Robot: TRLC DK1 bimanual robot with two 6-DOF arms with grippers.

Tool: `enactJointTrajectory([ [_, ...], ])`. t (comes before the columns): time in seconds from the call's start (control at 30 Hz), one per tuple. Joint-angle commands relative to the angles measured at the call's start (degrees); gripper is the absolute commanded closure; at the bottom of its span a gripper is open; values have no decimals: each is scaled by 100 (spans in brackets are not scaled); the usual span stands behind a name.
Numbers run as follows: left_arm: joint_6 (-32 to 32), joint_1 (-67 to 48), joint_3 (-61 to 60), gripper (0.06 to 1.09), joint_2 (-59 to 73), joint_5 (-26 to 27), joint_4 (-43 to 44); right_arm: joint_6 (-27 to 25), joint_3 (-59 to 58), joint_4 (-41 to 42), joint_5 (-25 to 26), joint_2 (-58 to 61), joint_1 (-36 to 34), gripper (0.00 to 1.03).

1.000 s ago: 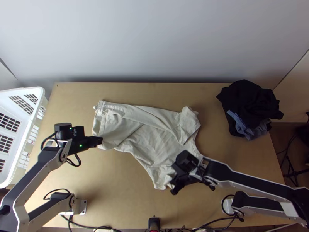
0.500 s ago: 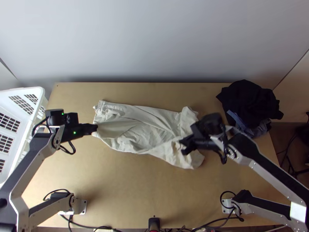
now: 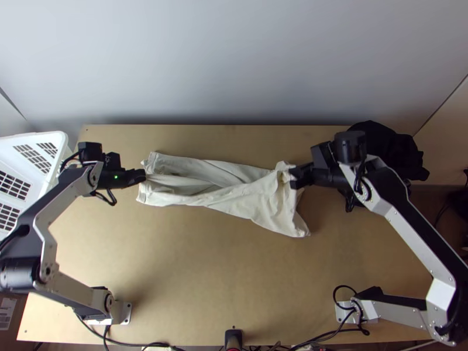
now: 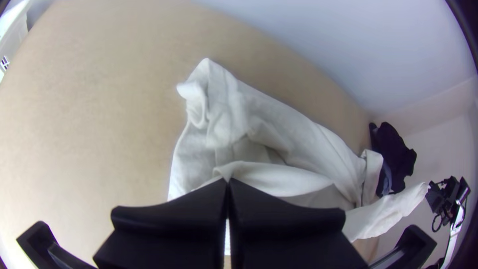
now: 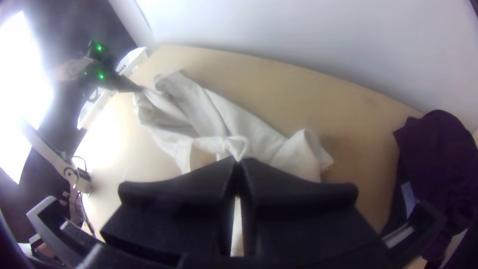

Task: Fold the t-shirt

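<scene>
In the top view the cream t-shirt (image 3: 234, 193) stretches across the upper middle of the table, its near part lifted and folded over toward the wall, with creases. My left gripper (image 3: 142, 176) is at its left end and my right gripper (image 3: 294, 177) at its right end. The left wrist view has the left gripper (image 4: 227, 184) shut on an edge of the t-shirt (image 4: 294, 124). In the right wrist view, the right gripper (image 5: 238, 162) is likewise shut on a piece of the t-shirt (image 5: 239, 112), which hangs below its fingers.
A white basket (image 3: 41, 140) stands at the table's left edge. Dark clothes (image 3: 389, 146) are piled at the back right, partly behind the right arm. Bare wood (image 3: 210, 269) lies along the near side of the table (image 3: 193, 292).
Both grippers have moved toward the wall, the right one much farther and also rightward. The t-shirt's near part has come up with them, over the part lying behind.
</scene>
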Motion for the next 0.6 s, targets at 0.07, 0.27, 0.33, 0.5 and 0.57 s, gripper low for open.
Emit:
enactJointTrajectory([
  [0.07,-301,75,986,101,1433,0,-89,-112,346,519,-22,884,-537,100],
  [0.27,-283,14,1258,56,1530,26,-450,-130,12,888,-22,1367,-414,100],
  [0.33,-204,-13,1355,25,1530,52,-740,-130,-155,1073,-22,1508,-317,100],
  [0.5,-107,49,1390,15,1354,52,-968,-112,-454,1468,-22,1728,-185,100],
  [0.57,33,93,1381,15,1257,52,-1161,-112,-489,1591,-22,1780,-168,100],
])
